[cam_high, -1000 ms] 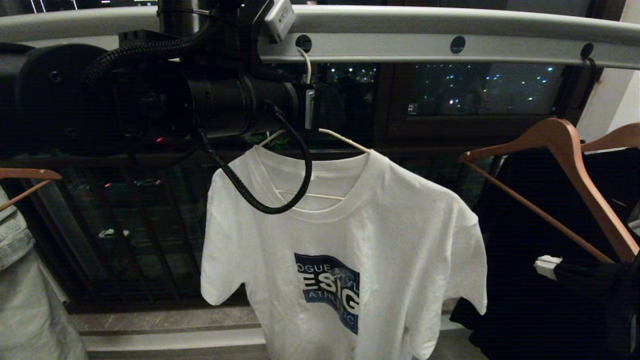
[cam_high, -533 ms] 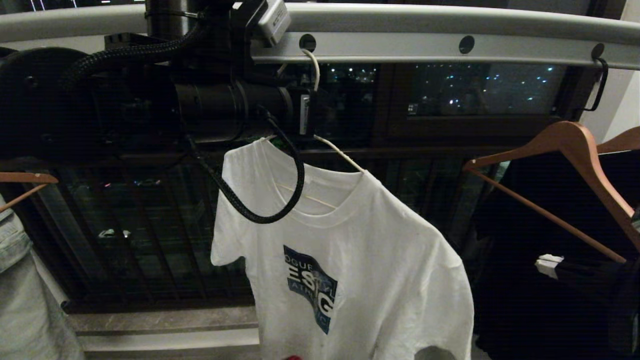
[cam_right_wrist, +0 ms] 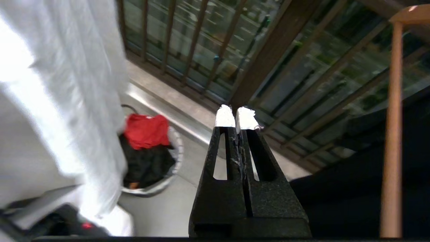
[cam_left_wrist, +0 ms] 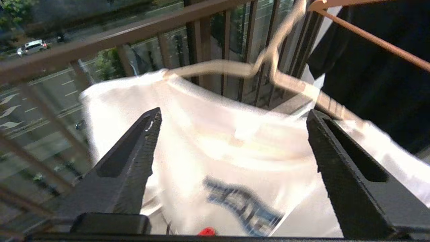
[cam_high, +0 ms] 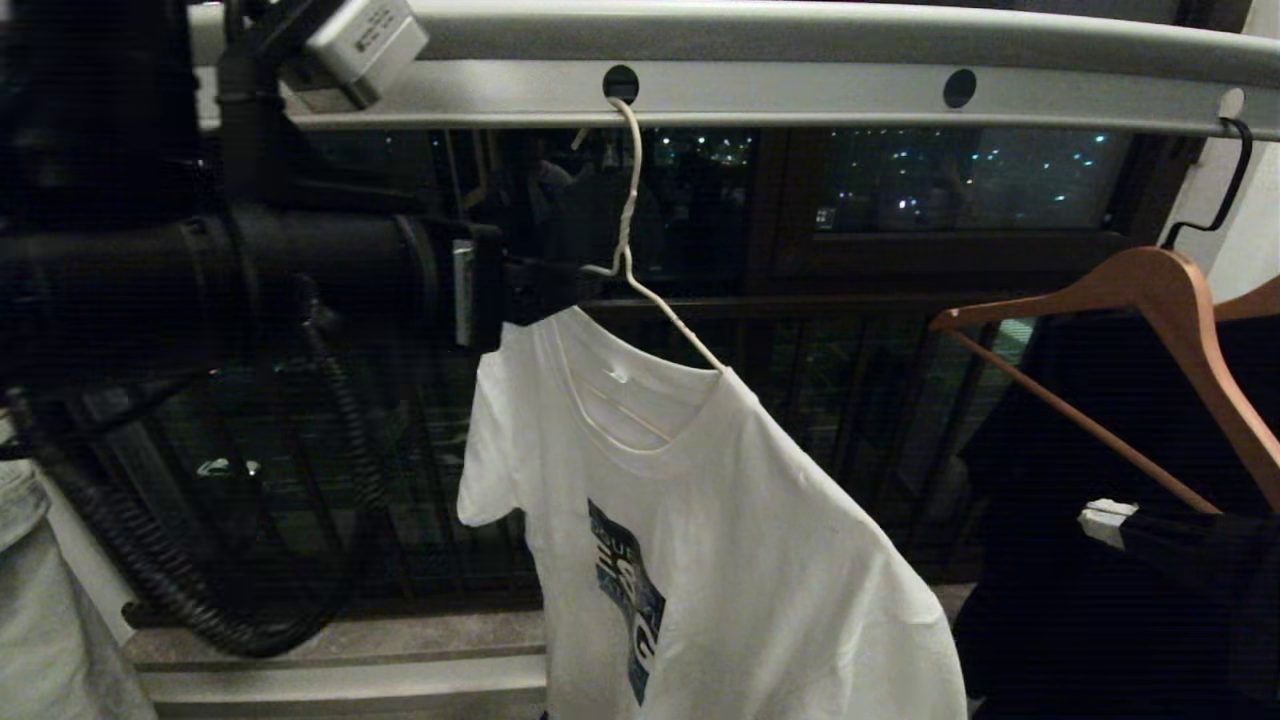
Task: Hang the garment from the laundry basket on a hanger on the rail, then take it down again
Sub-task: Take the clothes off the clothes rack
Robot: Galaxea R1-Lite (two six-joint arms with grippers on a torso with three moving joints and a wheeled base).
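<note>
The garment [cam_high: 740, 560], a white T-shirt with a blue-and-black logo, hangs on the thin cream hanger [cam_high: 625, 215]. The hanger's hook sits in a hole of the grey rail [cam_high: 800, 95], and the shirt is turned partly edge-on. My left gripper [cam_left_wrist: 233, 113] is open, its jaws wide apart just short of the collar [cam_left_wrist: 235, 134], gripping nothing. That arm [cam_high: 300, 270] reaches in from the left under the rail. My right gripper [cam_right_wrist: 235, 116] is shut and empty, low on the right [cam_high: 1100, 522]. The laundry basket [cam_right_wrist: 176, 151] stands on the floor below, holding red and black clothes.
Brown wooden hangers [cam_high: 1150, 300] with a black garment [cam_high: 1100, 620] hang close on the right. A pale grey-green garment [cam_high: 40, 600] hangs at the far left. Dark balcony railing bars [cam_high: 850, 400] and a stone sill [cam_high: 330, 650] lie behind the shirt.
My left gripper has opened and drawn back to the left, off the hanger's neck. The hanger now hangs by its hook alone, and the shirt has swung round towards edge-on.
</note>
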